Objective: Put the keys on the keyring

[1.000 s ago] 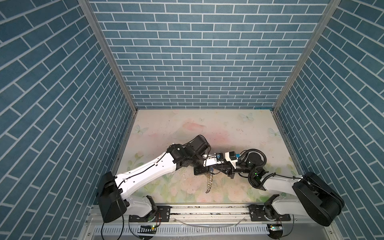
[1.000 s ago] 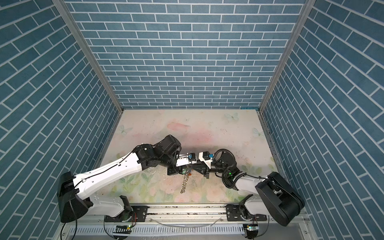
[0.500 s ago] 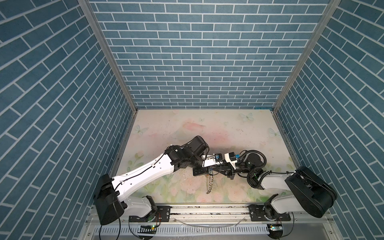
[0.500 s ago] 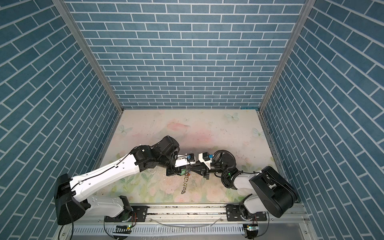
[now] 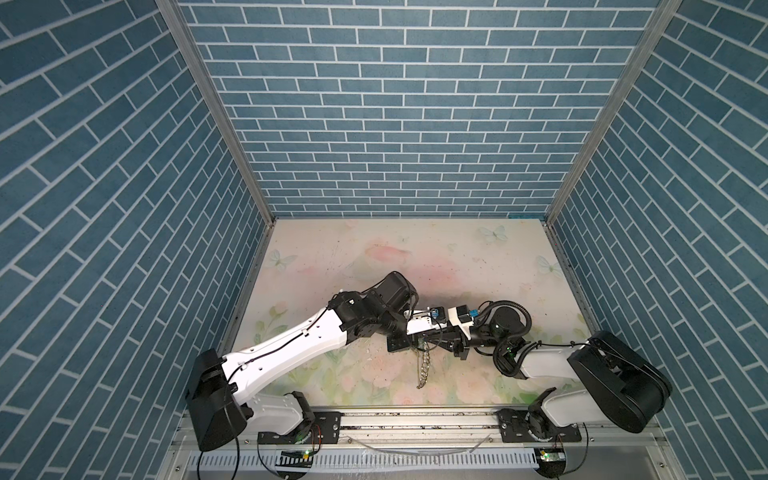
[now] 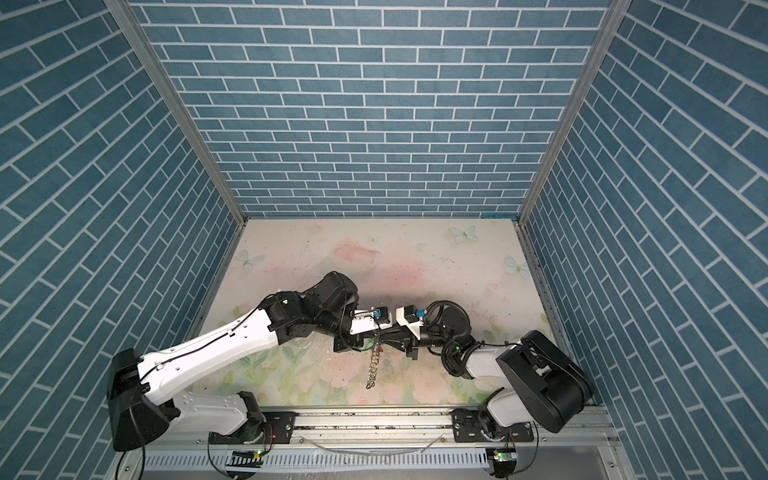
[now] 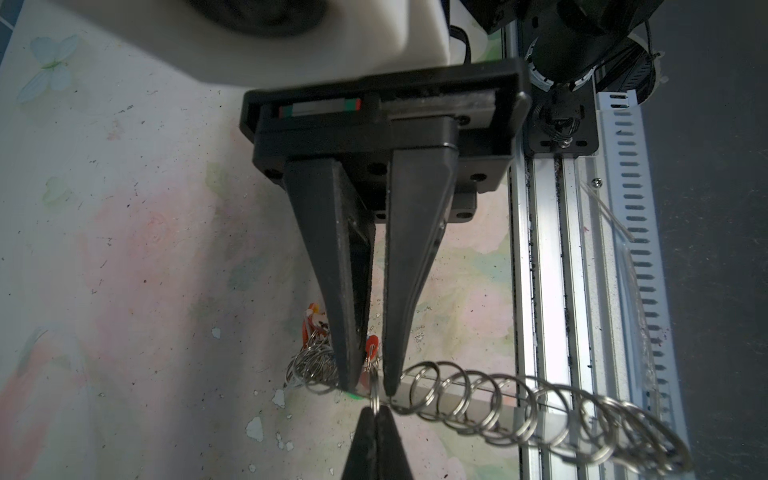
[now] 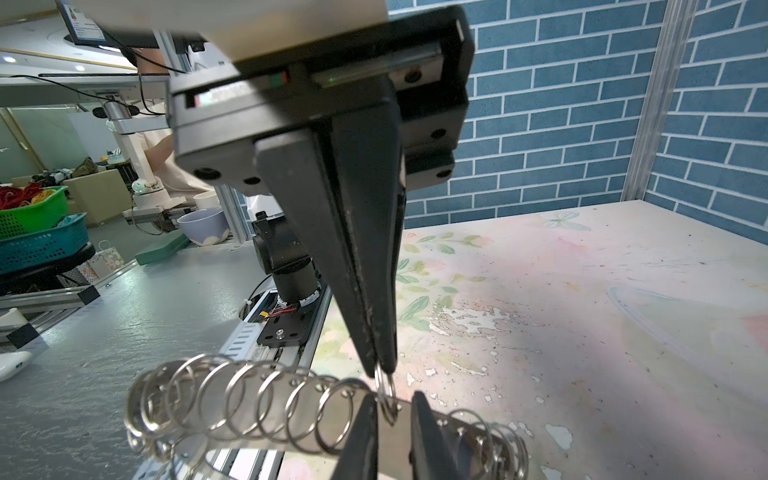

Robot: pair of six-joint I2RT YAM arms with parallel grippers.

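Centrally over the counter (image 5: pixel 415 249), the keyring (image 8: pixel 392 449) has its ringed edge between the slightly open right fingers (image 7: pixel 332 249). One silver wire ring (image 8: pixel 386 395) is pinched by the closed left fingers (image 8: pixel 365 249).

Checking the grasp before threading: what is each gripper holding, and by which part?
The right gripper is closing on the keyring partway along its ringed edge; the left gripper pinches the outer end of one wire ring there.

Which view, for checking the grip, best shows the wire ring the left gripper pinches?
Right wrist view: the wire ring shows large and sharp, pinched by the left gripper. The left wrist view shows it nearly edge-on; both top views leave it too small.
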